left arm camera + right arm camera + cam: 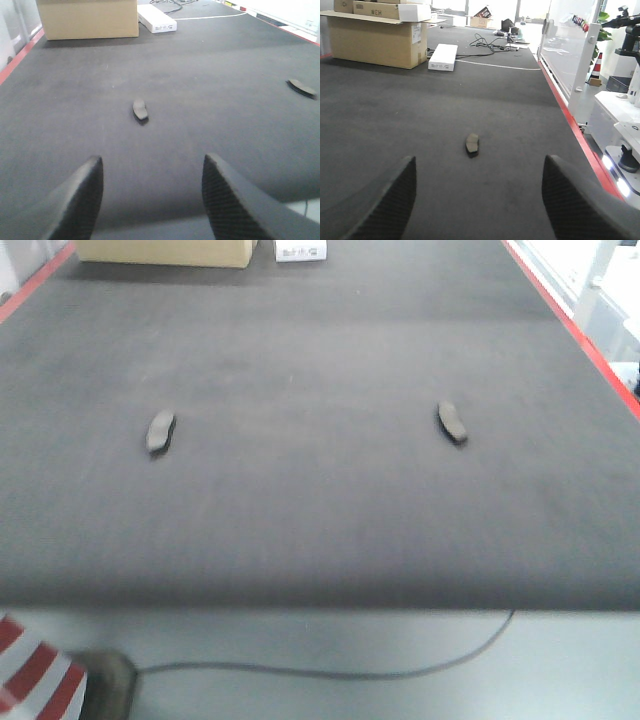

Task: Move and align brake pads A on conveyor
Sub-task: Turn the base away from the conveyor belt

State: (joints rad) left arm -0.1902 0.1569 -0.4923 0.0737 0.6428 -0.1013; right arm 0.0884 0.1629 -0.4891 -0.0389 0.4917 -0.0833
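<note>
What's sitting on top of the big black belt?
A left brake pad and a right brake pad lie flat on the conveyor. At the far end stand a cardboard box, a white box and cables. Anything behind the cardboard box is hidden.

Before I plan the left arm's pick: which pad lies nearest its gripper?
The left pad, straight ahead of the left gripper; the right pad lies far aside.
</note>
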